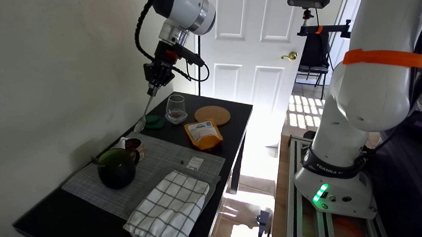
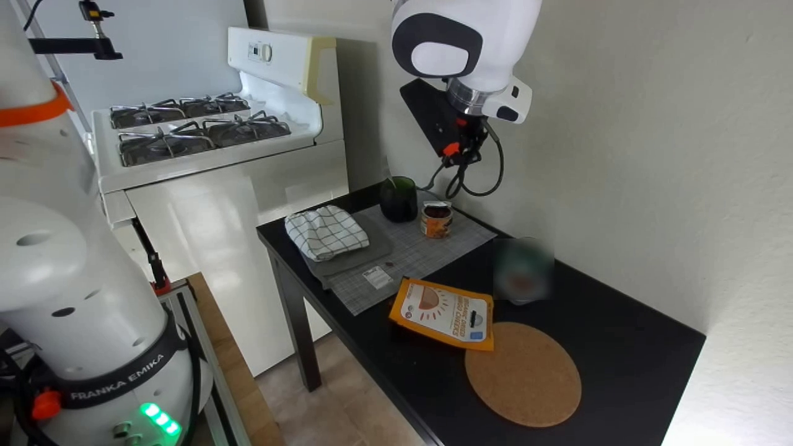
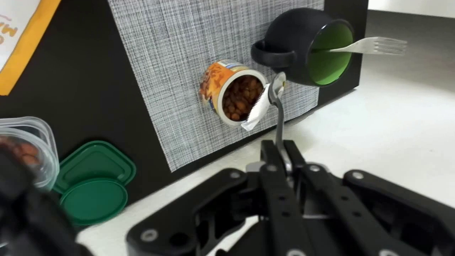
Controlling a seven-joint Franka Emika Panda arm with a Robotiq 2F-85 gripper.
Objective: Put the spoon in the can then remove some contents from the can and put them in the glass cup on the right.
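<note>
Black table [image 1: 82, 217] below; spoon [image 1: 146, 109], long axis steep, bowl-end down.

Table [image 1: 75, 213], in an exterior view: mug [image 1: 116, 169] and, farther, can [image 3: 217, 83] are standing on mat [image 1: 168, 153]; fork [image 3: 359, 46] is leaning in mug; cloth [image 1: 172, 202] is lying at near right, pouch [image 1: 204, 133] between mat and board [image 1: 212, 112]; glass cup [image 1: 175, 103] is standing right of lids [image 1: 154, 122].

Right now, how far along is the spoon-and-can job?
Done: the gripper is shut on the spoon, and the can stands open, its lid peeled back.
In hand: the spoon hangs bowl-down, outside the can's mouth.
Left, apparently: dip it in, take some brown contents and put them in the glass cup.
Reddish pieces show at the wrist view's left; their source is unclear.
</note>
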